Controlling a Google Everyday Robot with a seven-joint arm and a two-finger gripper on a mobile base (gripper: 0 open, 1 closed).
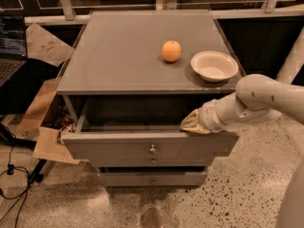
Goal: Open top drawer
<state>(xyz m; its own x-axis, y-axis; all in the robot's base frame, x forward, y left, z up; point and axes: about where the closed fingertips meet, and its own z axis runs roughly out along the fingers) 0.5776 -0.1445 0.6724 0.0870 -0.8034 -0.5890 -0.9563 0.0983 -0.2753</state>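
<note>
The top drawer (142, 148) is the widest grey front, with a small round metal knob (152, 149) at its centre. It stands pulled out from the grey cabinet (137, 56), and its dark inside shows behind the front panel. My gripper (191, 124) is at the right part of the drawer's top edge, at the end of a white arm that comes in from the right. It rests on or just inside that edge.
An orange (171, 51) and a white bowl (214, 66) sit on the cabinet top. Two narrower drawer fronts (153, 178) lie below the top drawer. Cardboard (45, 146) and cables lie on the floor to the left, and a laptop sits higher up on that side.
</note>
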